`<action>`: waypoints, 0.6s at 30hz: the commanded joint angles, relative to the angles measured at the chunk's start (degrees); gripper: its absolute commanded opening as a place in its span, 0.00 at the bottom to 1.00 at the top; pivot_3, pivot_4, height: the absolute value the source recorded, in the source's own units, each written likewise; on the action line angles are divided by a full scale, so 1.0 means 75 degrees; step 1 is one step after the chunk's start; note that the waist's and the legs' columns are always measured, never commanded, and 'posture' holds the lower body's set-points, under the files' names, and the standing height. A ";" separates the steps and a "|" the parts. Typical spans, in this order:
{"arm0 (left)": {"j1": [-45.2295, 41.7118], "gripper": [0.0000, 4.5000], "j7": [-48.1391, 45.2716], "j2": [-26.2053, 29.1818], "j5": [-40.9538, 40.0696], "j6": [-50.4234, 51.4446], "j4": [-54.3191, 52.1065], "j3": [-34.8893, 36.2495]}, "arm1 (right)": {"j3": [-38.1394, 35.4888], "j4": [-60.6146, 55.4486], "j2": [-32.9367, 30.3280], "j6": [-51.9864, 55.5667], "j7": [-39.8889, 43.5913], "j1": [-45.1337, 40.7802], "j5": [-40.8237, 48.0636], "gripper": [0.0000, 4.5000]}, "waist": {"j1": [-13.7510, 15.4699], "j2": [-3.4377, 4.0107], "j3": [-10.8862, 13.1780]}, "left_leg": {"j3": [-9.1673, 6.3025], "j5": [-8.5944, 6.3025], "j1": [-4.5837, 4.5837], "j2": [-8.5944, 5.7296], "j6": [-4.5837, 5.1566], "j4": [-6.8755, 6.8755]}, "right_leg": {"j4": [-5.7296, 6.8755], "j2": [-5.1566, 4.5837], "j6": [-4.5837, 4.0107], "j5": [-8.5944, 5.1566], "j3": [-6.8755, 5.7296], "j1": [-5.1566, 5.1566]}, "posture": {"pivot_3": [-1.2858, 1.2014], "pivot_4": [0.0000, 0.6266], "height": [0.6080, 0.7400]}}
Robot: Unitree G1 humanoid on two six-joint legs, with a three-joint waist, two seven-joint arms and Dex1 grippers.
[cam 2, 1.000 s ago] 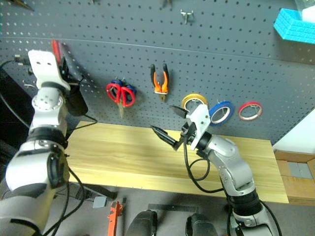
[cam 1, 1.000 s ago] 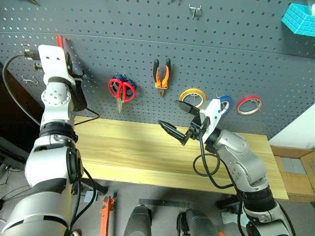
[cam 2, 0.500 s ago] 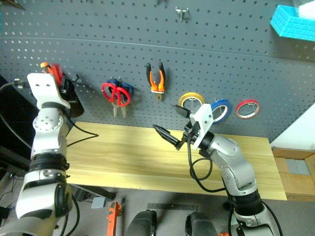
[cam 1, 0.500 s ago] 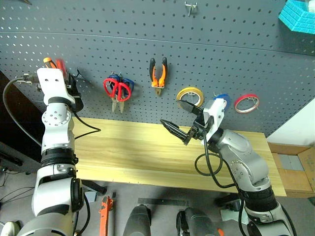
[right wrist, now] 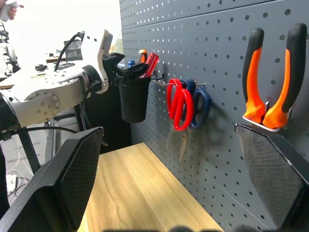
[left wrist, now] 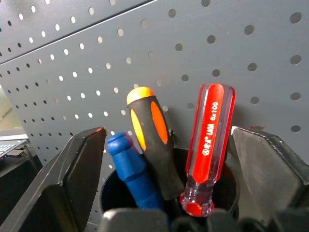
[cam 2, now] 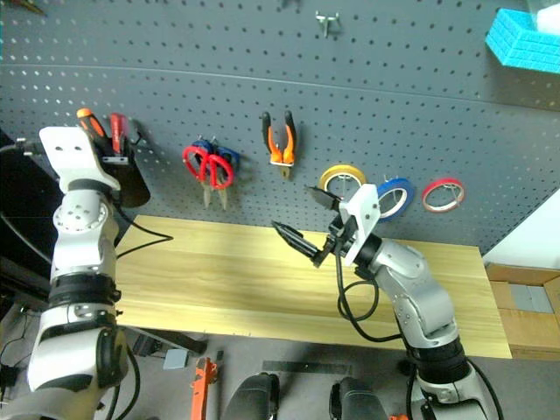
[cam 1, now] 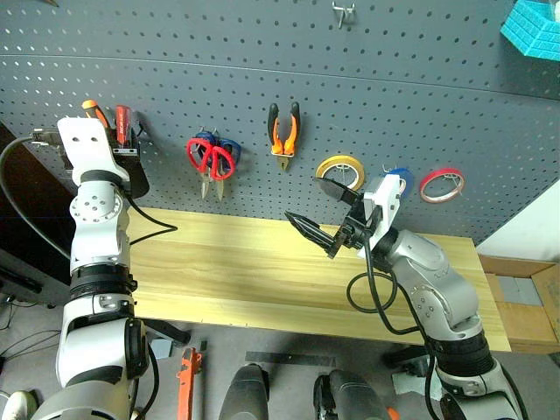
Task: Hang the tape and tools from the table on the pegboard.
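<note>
On the dark grey pegboard (cam 1: 394, 96) hang the orange-and-black pliers (cam 1: 285, 129), the red-handled scissors (cam 1: 208, 159) and the blue tape (cam 2: 394, 197). The slim red-handled tool (left wrist: 207, 145) stands upright in a black cup (cam 2: 129, 179) on the board, beside an orange-and-black handle and a blue one. My left gripper (left wrist: 166, 133) is open, with one finger on each side of the cup and touching no handle. My right gripper (cam 1: 308, 201) hovers open and empty above the light wood table (cam 1: 219, 262), a little in front of the board.
A yellow tape ring (cam 1: 341, 166) and a red one (cam 1: 441, 185) hang either side of the blue tape. Blue-handled scissors (cam 1: 226, 146) hang behind the red pair. A cyan block (cam 1: 534, 24) sits at the top right. An orange tool (cam 1: 188, 376) lies on the floor below the table.
My left gripper has opened and let go of the red-handled tool, which now stands in the cup. That hand has drawn back a little. The right arm has stayed put.
</note>
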 commanded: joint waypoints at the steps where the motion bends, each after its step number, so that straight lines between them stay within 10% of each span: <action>1: 0.0161 0.99 -0.0302 -0.0144 -0.0411 0.0352 -0.1096 0.0134 | -0.0154 -0.0370 -0.0126 -0.0133 0.0049 -0.0011 0.0058 1.00 | -0.0002 0.0000 0.0000 | 0.0000 0.0000 -0.0003 0.0000 0.0000 0.0000 | -0.0003 0.0000 -0.0002 0.0001 0.0000 0.0000 | 0.57 0.29 1.00; 18: 0.1808 0.99 -0.0915 -0.2319 -0.1596 0.3856 -0.6243 -0.1688 | -0.0847 -0.1815 -0.0490 0.0406 -0.2061 0.1837 -0.0860 1.00 | -0.0047 0.0006 -0.0127 | -0.0002 0.0002 -0.0007 -0.0011 -0.0005 0.0003 | -0.0013 -0.0007 0.0001 0.0003 0.0012 0.0003 | 0.56 0.16 1.00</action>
